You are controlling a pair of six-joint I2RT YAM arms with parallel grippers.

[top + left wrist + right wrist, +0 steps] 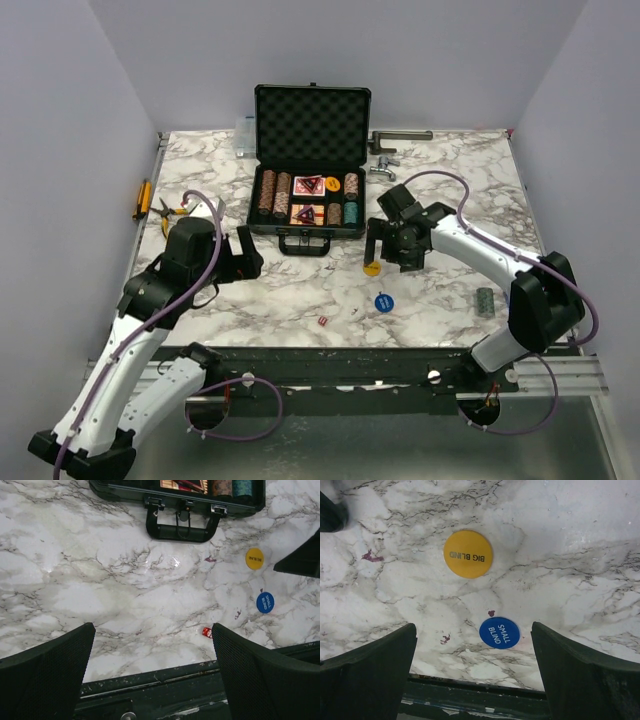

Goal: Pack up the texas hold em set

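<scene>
The black briefcase (310, 212) lies open at the table's middle back, lid upright, with brown and teal chip stacks, cards and a yellow disc inside. Its handle (182, 526) faces the arms. On the marble in front lie a yellow "BIG BLIND" disc (372, 268) (468, 553), a blue "SMALL BLIND" disc (384, 301) (499, 632) and a red die (323, 321) (206, 632). A teal chip stack (485, 302) sits at the right. My left gripper (246, 257) (152, 675) hovers open left of the case. My right gripper (390, 250) (472, 675) hangs open over the discs.
Pliers (170, 210) and a yellow-handled tool (143, 197) lie at the left edge. A clear organiser box (245, 135) stands behind the case's left side. Metal handle parts (398, 137) rest at the back right. The table's near edge runs between both grippers and the arm bases.
</scene>
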